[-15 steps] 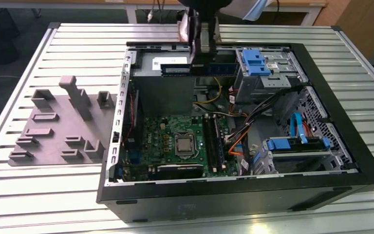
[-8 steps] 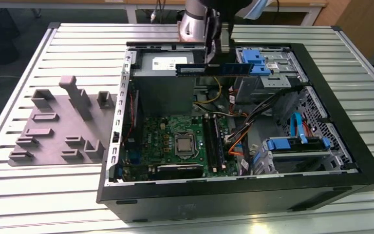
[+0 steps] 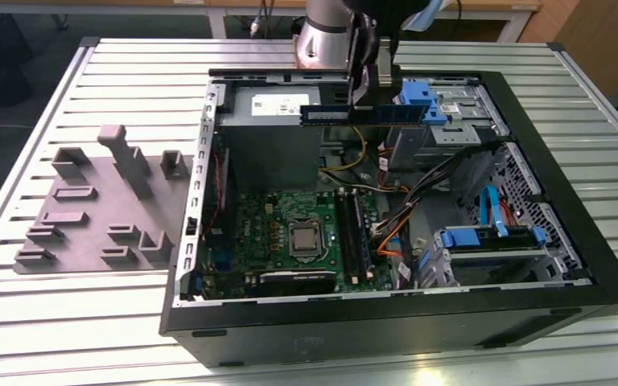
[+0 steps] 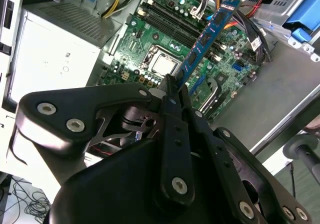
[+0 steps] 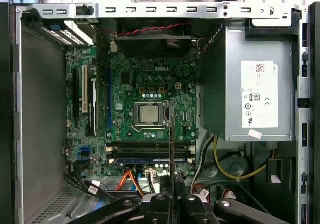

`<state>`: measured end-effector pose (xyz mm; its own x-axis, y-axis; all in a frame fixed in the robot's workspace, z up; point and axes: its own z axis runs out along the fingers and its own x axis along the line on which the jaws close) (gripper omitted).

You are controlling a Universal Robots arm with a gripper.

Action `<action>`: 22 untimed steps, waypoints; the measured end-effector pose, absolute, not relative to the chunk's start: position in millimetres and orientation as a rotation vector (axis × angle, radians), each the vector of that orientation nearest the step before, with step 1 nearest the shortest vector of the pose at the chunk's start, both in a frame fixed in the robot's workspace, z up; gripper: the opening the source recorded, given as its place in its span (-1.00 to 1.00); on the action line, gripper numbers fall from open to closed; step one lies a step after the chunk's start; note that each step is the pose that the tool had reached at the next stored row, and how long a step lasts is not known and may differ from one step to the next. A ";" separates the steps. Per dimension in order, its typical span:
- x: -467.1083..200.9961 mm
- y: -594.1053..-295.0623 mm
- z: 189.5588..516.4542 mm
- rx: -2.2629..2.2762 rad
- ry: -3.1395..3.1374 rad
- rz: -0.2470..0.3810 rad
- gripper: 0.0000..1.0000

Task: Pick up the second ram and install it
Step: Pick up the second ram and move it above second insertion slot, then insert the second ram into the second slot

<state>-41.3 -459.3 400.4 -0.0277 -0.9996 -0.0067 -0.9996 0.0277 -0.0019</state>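
Note:
My gripper point(image 3: 364, 95) is shut on the second ram point(image 3: 357, 113), a thin blue-green stick held level above the open computer case point(image 3: 566, 201), near its far wall. In the second wrist view the gripper point(image 4: 172, 86) grips the ram point(image 4: 209, 30) by its middle, with the stick reaching out over the motherboard point(image 4: 165, 39). The first wrist view looks straight down: the ram point(image 5: 172, 139) appears edge-on as a thin line from the gripper point(image 5: 172, 198), crossing the long black slots point(image 5: 147, 148). The ram hangs well above those slots point(image 3: 352, 233).
A gray holder plate point(image 3: 105, 201) with upright blocks lies on the slatted table at the exterior view's left. Inside the case are the power supply point(image 5: 255, 99), the processor socket point(image 5: 148, 114), bundled cables point(image 3: 417, 185) and blue drive brackets point(image 3: 492, 237).

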 end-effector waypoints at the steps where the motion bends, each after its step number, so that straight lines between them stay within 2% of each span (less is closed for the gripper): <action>1: -40.5 -459.3 400.4 -2.186 2.248 0.005 -0.72; 22: -38.7 -459.3 400.0 -2.082 2.344 0.004 -0.72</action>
